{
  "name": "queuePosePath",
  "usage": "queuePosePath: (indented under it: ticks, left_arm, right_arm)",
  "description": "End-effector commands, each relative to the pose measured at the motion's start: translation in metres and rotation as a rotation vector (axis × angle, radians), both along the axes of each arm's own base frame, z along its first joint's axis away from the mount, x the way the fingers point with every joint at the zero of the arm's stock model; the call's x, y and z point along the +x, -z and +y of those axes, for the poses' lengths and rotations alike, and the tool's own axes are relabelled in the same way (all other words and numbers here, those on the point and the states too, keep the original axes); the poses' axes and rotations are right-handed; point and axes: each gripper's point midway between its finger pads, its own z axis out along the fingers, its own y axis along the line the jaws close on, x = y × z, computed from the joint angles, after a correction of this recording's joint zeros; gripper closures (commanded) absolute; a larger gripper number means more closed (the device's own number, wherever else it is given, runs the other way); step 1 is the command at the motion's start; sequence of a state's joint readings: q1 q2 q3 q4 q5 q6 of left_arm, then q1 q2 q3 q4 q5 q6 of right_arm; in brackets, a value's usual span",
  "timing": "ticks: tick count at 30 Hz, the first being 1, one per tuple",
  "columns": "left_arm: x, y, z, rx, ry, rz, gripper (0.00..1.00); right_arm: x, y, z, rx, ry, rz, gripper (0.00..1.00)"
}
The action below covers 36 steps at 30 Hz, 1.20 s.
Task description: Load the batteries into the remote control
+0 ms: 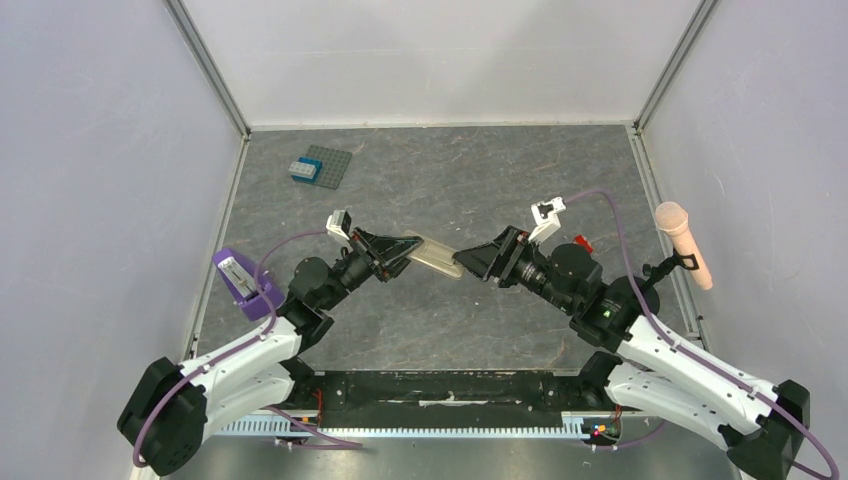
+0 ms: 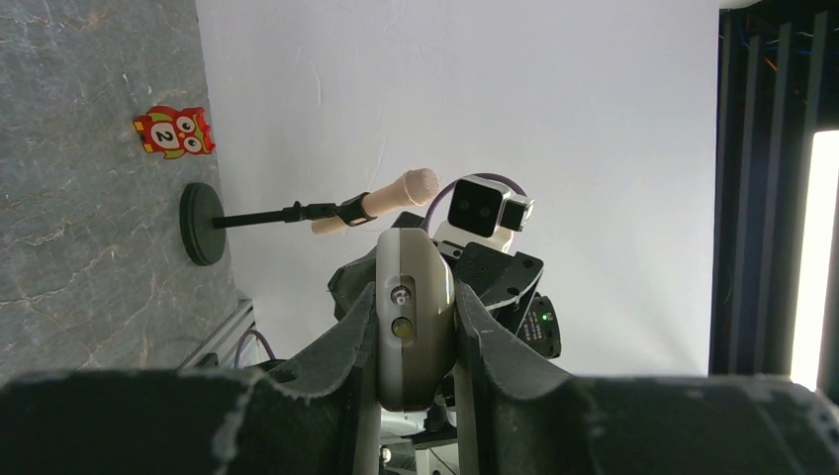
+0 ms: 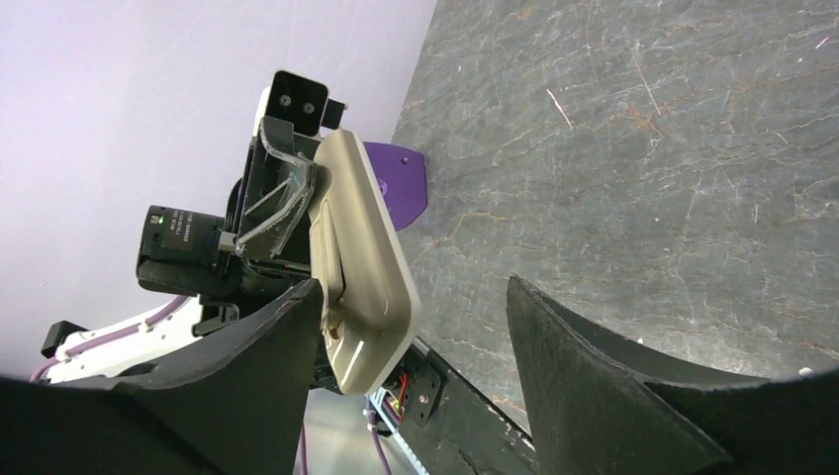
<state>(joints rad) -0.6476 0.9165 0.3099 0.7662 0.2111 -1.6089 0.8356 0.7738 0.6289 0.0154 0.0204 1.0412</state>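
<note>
From above, the left tool [image 1: 403,250] pinches one end of the remote control [image 1: 440,258] and holds it off the bench [image 1: 450,170] between the two arms. The other end reaches into the right tool [image 1: 480,260]. In the left wrist view, the remote control stands end-on, clamped between both fingers [image 2: 346,341]. In the right wrist view, the right tool's jaws stand spread. The remote control lies against one finger [image 3: 262,381], with a clear gap to the other.

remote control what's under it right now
Only grey table shows below the remote control, held in the air by the left gripper. The spot straight beneath is covered from above.
</note>
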Motion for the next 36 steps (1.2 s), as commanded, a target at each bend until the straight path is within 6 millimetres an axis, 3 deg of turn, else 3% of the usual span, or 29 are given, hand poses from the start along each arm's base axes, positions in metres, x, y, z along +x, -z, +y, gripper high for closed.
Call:
queuePosePath:
  ticks: [1, 11, 14, 23, 26, 28, 32, 36]
  left_arm:
    - [-0.005, -0.025, 0.001, -0.085, 0.015, -0.042, 0.98]
    - [-0.005, -0.027, 0.0, -0.096, 0.026, -0.054, 0.98]
    - [-0.006, -0.031, 0.0, -0.104, 0.027, -0.064, 0.98]
    - [-0.009, -0.042, 0.002, -0.129, 0.03, -0.098, 0.98]
    - [-0.009, -0.042, 0.002, -0.119, 0.027, -0.112, 0.98]
    - [-0.011, -0.042, 0.002, -0.107, 0.029, -0.129, 0.98]
    - [-0.016, -0.032, -0.004, 0.02, 0.045, -0.235, 0.98]
    - [-0.023, 0.002, -0.016, 0.261, 0.129, -0.297, 0.98]
  right_arm:
    - [0.0, -0.005, 0.005, 0.028, -0.017, -0.016, 0.3]
    - [0.002, 0.001, 0.007, 0.013, -0.018, -0.009, 0.35]
    - [0.001, 0.007, 0.009, -0.002, -0.031, 0.005, 0.42]
    - [-0.008, 0.02, 0.019, -0.003, -0.102, 0.049, 0.74]
    - [-0.009, 0.021, 0.02, -0.004, -0.109, 0.048, 0.78]
    - [-0.01, 0.017, 0.02, -0.002, -0.114, 0.036, 0.7]
    - [-0.008, -0.003, 0.014, 0.001, -0.097, -0.037, 0.26]
    - [-0.008, -0.024, 0.009, -0.069, -0.112, -0.172, 0.12]
